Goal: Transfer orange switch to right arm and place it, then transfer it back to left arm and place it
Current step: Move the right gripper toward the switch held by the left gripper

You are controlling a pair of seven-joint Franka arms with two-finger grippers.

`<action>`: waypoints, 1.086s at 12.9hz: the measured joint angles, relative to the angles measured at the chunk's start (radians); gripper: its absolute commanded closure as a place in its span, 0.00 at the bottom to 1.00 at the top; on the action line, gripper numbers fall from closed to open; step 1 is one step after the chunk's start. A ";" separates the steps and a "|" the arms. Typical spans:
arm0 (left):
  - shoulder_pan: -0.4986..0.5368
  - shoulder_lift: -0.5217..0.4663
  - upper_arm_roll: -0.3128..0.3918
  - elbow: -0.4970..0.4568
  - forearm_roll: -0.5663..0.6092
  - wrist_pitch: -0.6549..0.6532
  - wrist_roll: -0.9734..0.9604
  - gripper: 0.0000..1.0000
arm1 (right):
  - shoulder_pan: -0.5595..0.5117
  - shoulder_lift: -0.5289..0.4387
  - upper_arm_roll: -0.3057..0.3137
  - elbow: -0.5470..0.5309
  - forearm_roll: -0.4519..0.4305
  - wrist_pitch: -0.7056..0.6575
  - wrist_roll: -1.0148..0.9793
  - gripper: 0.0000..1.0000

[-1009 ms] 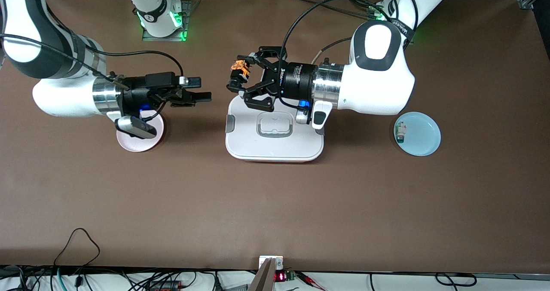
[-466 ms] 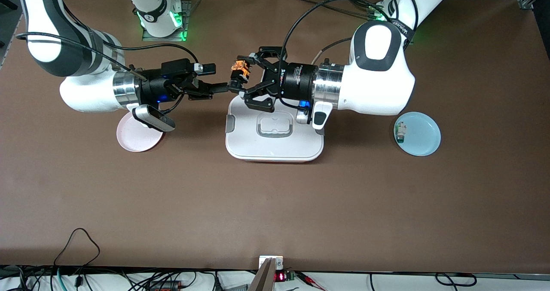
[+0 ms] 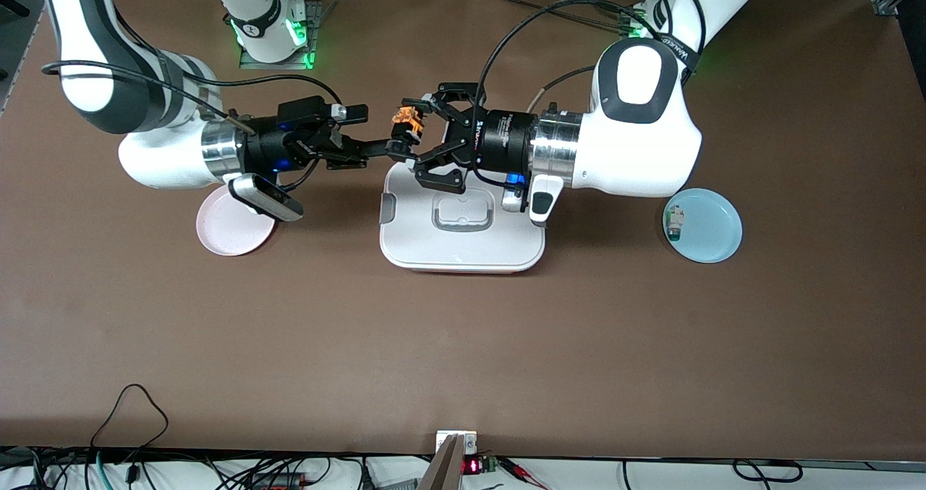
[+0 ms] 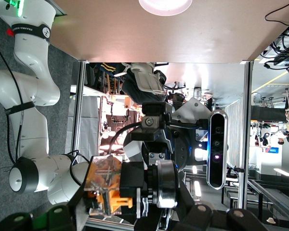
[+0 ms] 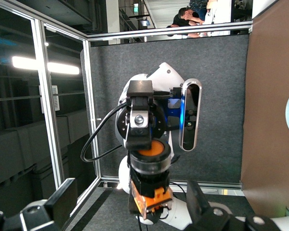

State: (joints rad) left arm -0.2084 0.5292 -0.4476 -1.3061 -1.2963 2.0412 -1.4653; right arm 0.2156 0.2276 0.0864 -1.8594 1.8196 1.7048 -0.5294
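Note:
The orange switch (image 3: pixel 405 119) hangs in the air over the edge of the white box (image 3: pixel 463 240) that lies toward the robots' bases. My left gripper (image 3: pixel 404 131) is shut on it, reaching in from the left arm's end. My right gripper (image 3: pixel 377 131) stands open facing it, and its fingertips reach the switch without closing on it. In the right wrist view the switch (image 5: pixel 151 180) sits between the open fingers (image 5: pixel 62 197), its round orange end turned toward that camera. In the left wrist view the switch (image 4: pixel 108 185) fills the space between the left fingers.
A pink plate (image 3: pixel 228 231) lies under the right arm's wrist. A blue plate (image 3: pixel 712 226) holding a small white-and-green component (image 3: pixel 674 222) sits toward the left arm's end. Cables run along the table's near edge.
The right arm has swung from over the pink plate toward the left gripper, bringing its open fingers up to the switch. The left arm has hardly moved and keeps its grip.

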 measured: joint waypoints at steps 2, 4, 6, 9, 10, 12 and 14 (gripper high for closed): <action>0.001 0.000 0.001 0.000 0.000 0.001 -0.001 1.00 | 0.010 0.015 0.000 -0.001 0.008 0.002 -0.028 0.00; 0.005 0.000 0.002 0.001 0.000 0.001 -0.001 1.00 | 0.017 0.030 0.000 -0.001 0.015 0.002 -0.049 0.00; 0.007 0.000 0.002 0.002 0.000 0.001 -0.001 1.00 | 0.032 0.043 0.000 -0.001 0.058 0.011 -0.080 0.00; 0.008 0.002 0.003 0.002 0.000 0.002 -0.001 1.00 | 0.065 0.047 0.000 0.000 0.121 0.042 -0.099 0.01; 0.013 0.002 0.004 0.002 0.000 0.002 -0.001 1.00 | 0.069 0.046 0.000 0.001 0.130 0.046 -0.101 0.03; 0.027 0.003 0.004 0.002 0.000 0.002 -0.001 1.00 | 0.069 0.045 0.000 0.001 0.134 0.050 -0.102 0.15; 0.029 0.003 0.004 0.002 0.000 0.002 -0.001 1.00 | 0.069 0.045 0.000 0.001 0.134 0.051 -0.114 0.22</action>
State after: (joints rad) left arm -0.1791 0.5323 -0.4437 -1.3042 -1.2963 2.0431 -1.4668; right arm 0.2850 0.2721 0.0860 -1.8583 1.9540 1.7557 -0.6435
